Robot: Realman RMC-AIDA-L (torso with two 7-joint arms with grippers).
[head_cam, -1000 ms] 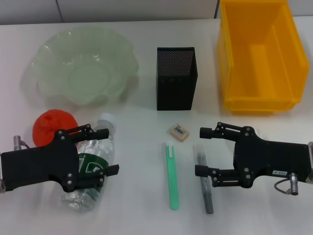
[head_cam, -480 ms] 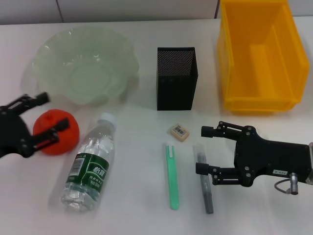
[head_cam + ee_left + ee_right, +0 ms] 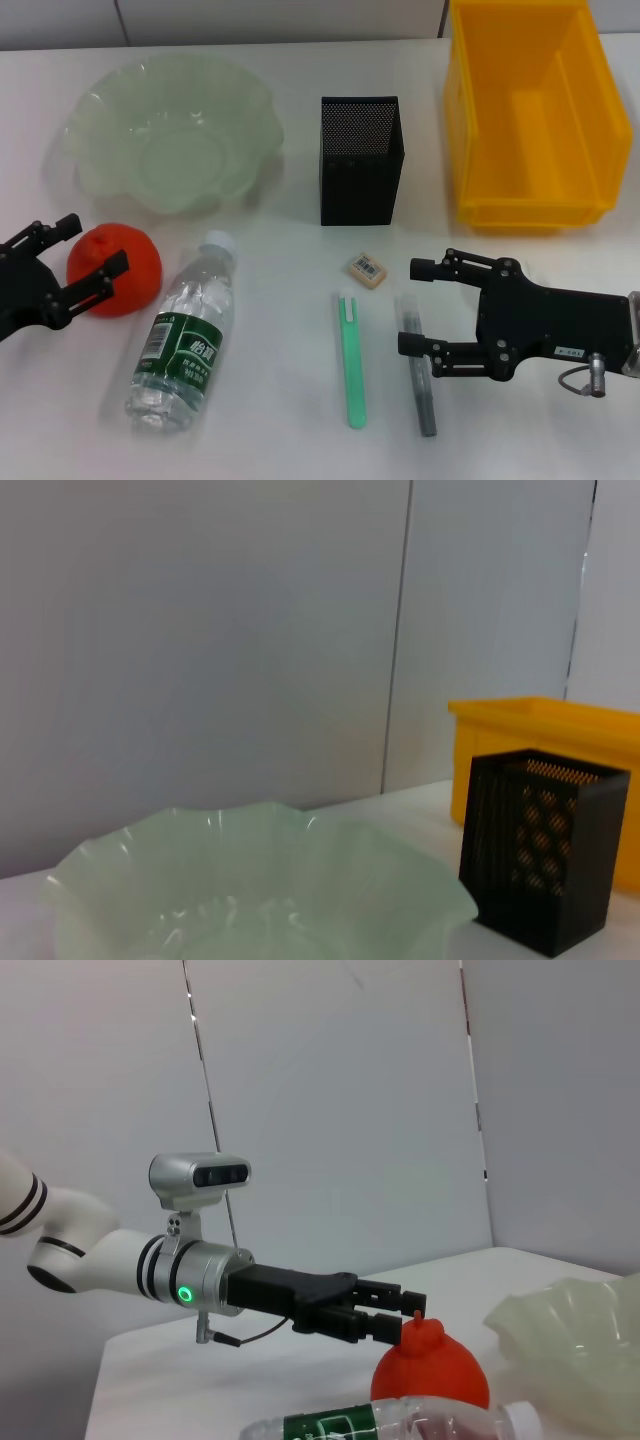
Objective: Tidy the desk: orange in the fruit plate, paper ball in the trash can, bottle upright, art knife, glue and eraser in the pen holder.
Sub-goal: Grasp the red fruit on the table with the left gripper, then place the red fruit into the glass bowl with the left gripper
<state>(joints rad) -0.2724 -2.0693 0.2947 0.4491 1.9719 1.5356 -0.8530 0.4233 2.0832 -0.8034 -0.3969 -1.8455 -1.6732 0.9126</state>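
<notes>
Left gripper: the left gripper (image 3: 88, 250) is seen at the left edge of the head view, its fingers spread apart on either side of the orange's left part; no grip is made out. In the right wrist view it (image 3: 405, 1315) is level with the fruit's knobbed top.
Orange: the orange (image 3: 120, 268) is found on the white desk (image 3: 280, 400), just in front of the fruit plate and just left of the bottle.
Fruit plate: the pale-green ruffled fruit plate (image 3: 172, 132) is placed at the far left of the desk; nothing is seen inside it.
Bottle: the bottle (image 3: 184, 335) is laid on its side, white cap pointed away from the robot, green label turned up.
Pen holder: the black mesh pen holder (image 3: 360, 160) is stood upright between plate and trash can.
Trash can: the yellow trash can (image 3: 530, 110) is set at the far right.
Eraser: the eraser (image 3: 366, 269) is laid in front of the pen holder.
Art knife: the mint-green art knife (image 3: 351, 360) is laid flat just beside the glue, slotted end pointed away.
Glue: the grey glue (image 3: 416, 365) is crossed by the lower finger of the right gripper.
Right gripper: the right gripper (image 3: 420, 305) is held over the desk with its fingers wide apart, nothing held between them.
</notes>
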